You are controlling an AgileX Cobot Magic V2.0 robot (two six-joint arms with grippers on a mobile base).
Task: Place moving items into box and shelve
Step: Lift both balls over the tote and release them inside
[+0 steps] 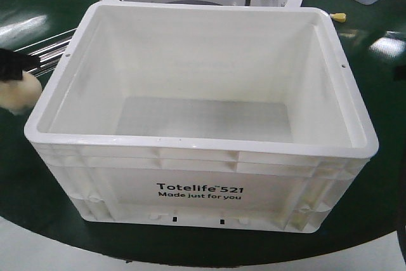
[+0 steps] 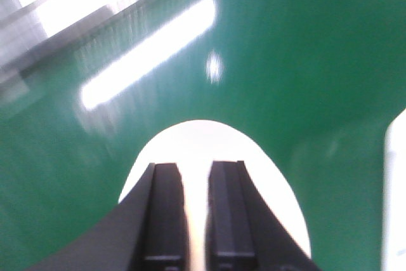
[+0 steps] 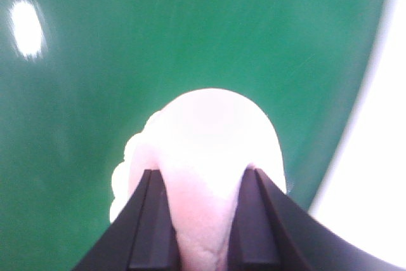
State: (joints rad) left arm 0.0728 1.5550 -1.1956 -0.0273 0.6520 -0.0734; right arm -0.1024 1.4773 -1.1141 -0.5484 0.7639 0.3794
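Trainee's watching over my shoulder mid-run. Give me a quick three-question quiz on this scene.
1. True or false: the crate already holds a lump.
2. The right gripper is: A open, B shut on the pinkish lump, C shut on nothing.
3. Fill in: the left gripper holds the ____ lump.
Key: 1 false; 2 B; 3 the pale yellow lump.
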